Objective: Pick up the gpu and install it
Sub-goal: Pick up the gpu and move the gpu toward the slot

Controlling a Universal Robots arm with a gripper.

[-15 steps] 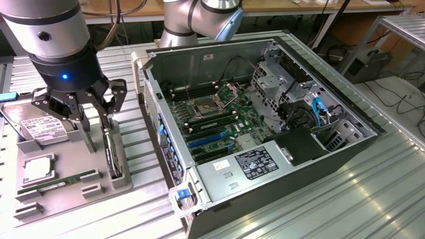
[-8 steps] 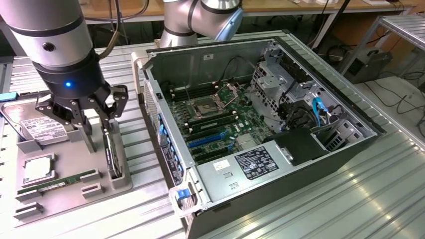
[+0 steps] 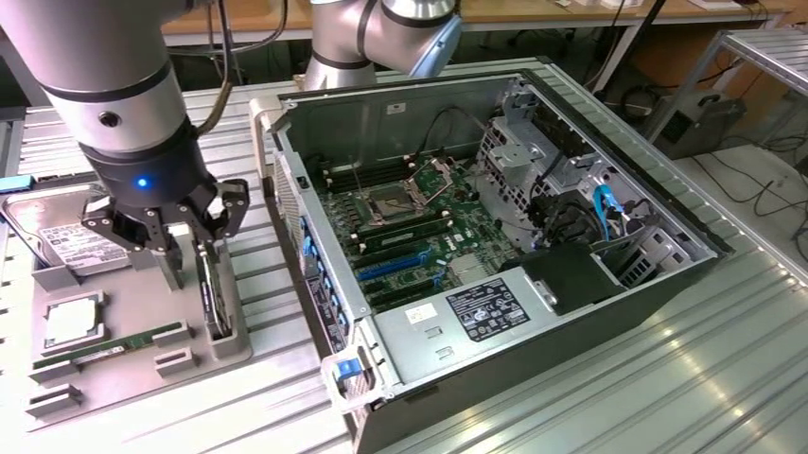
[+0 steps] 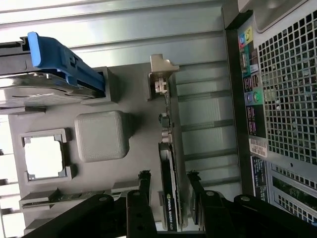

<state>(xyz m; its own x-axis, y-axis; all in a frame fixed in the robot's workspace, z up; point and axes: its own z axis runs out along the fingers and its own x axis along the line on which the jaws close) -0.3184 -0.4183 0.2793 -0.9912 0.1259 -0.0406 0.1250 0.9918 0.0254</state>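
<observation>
**Technician A:** Describe the work surface.

**Technician B:** A ribbed grey metal bench (image 3: 707, 359) carries an open black tower computer case (image 3: 505, 246), lying on its side with the green motherboard (image 3: 404, 213) exposed. Just beside it, toward the exterior view's left, sits a grey moulded parts tray (image 3: 189, 364).

**Technician A:** What does the tray hold?

**Technician B:** A silver hard drive with a white label (image 3: 70, 241) in a blue-edged carrier, a square silver processor (image 3: 72, 320) in its pocket, and a slim green memory stick (image 3: 108, 348). The thin black expansion card with a silver metal bracket, the gpu (image 4: 169, 198), stands on edge in a slot at the tray side nearest the case. Its bracket (image 4: 161, 74) points away from the gripper in the wrist view.

**Technician A:** State the gripper condition.

**Technician B:** The black gripper (image 4: 168, 181) is directly over the gpu. Its fingers (image 4: 144, 186) are spread apart, one on each side of the card. A narrow gap shows on each side; nothing is clamped. The gpu remains seated in the tray.
</observation>
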